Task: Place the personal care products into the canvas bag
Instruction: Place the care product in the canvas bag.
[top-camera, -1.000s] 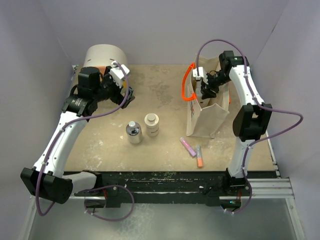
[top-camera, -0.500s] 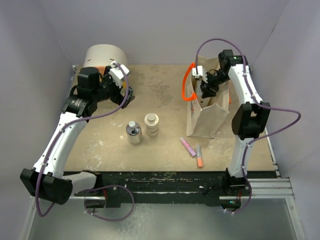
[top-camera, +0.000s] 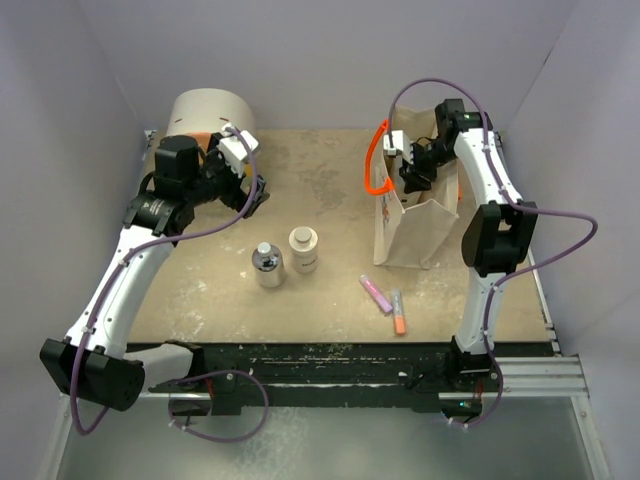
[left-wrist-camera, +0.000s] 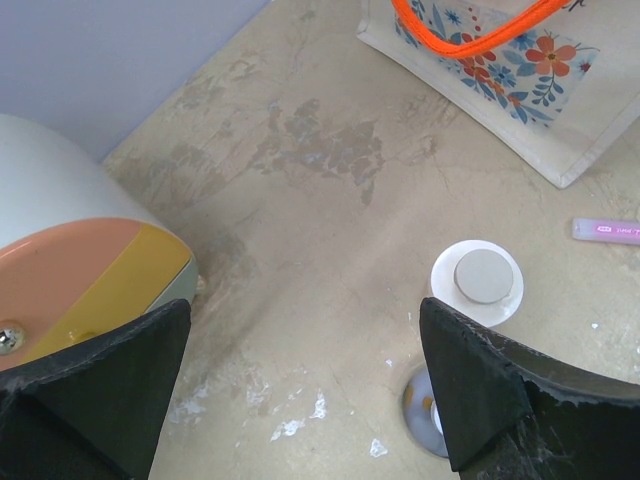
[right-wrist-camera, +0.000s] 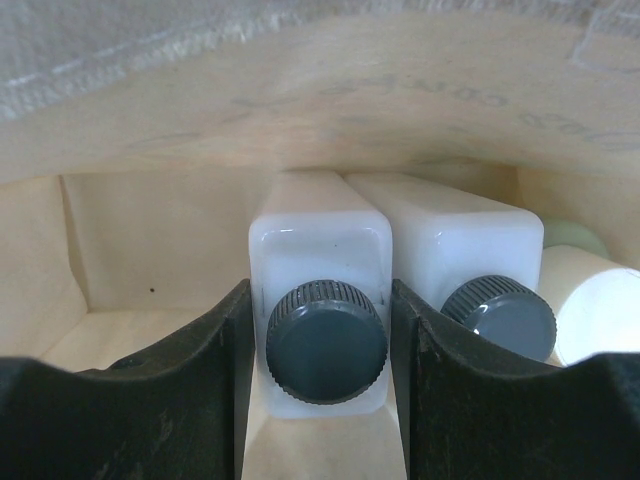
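- Fingers (right-wrist-camera: 200, 400) of the right hand (right-wrist-camera: 322, 335) reach down inside the canvas bag (top-camera: 405, 238) and clamp both sides of a white bottle (right-wrist-camera: 320, 235) with a black cap
- A second white bottle (right-wrist-camera: 470, 240) stands touching it, with a green bottle (right-wrist-camera: 585, 300) with a cream cap just beside, all in the bag
- Left hand (left-wrist-camera: 300, 400) hovers with fingers wide apart, holding nothing, near the round drawer box (left-wrist-camera: 90, 270)
- Cream jar (top-camera: 303, 247) and clear-grey bottle (top-camera: 267, 265) stand side by side on the bench (top-camera: 330, 190), apart from the bag
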